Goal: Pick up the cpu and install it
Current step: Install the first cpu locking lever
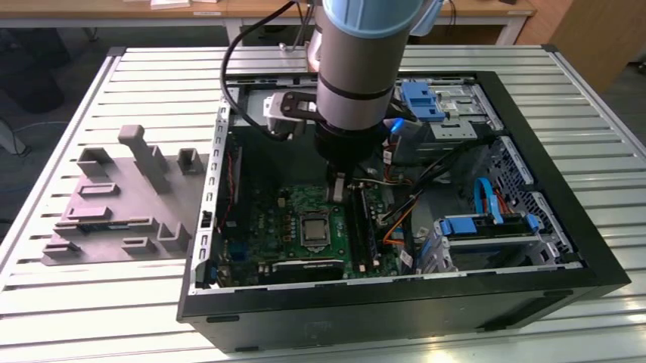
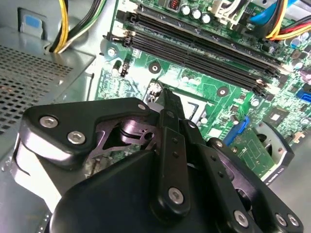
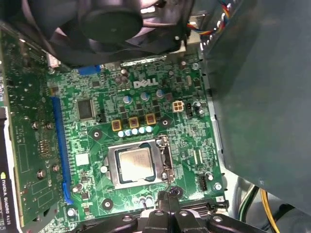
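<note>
The cpu, a small square chip with a pale silvery top, lies flat in the silver-framed socket on the green motherboard. In the exterior view the cpu shows as a pale square inside the open computer case. My gripper hangs just beside the socket's edge with its black fingers pressed together and nothing between them. In the second wrist view the gripper points down at the board near the socket corner. Seen from outside, the gripper is a little above the board, behind the socket.
The black case wall surrounds the board. A grey moulded tray lies on the slatted table at the exterior view's left. Memory slots, a fan, orange and blue cables and drive cages crowd the case.
</note>
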Action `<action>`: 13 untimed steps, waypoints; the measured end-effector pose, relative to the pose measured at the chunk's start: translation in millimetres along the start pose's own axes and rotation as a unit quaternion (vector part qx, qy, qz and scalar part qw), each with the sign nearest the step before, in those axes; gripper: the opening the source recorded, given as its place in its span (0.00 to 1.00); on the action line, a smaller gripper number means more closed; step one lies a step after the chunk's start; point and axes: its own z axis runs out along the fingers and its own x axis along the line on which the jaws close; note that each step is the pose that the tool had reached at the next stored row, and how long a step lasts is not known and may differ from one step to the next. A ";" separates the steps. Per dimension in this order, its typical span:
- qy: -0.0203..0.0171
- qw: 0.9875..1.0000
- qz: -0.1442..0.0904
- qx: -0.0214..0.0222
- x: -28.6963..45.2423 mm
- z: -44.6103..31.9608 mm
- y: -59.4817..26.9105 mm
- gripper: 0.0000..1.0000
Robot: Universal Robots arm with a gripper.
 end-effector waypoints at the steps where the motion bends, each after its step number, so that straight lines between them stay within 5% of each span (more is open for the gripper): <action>1: 0.000 1.000 -0.005 0.000 0.0 0.2 0.0 0.11; 9: 0.002 1.000 -0.028 0.000 6.1 0.4 -0.6 0.11; 13: 0.008 0.999 -0.036 0.001 7.3 0.7 -0.9 0.11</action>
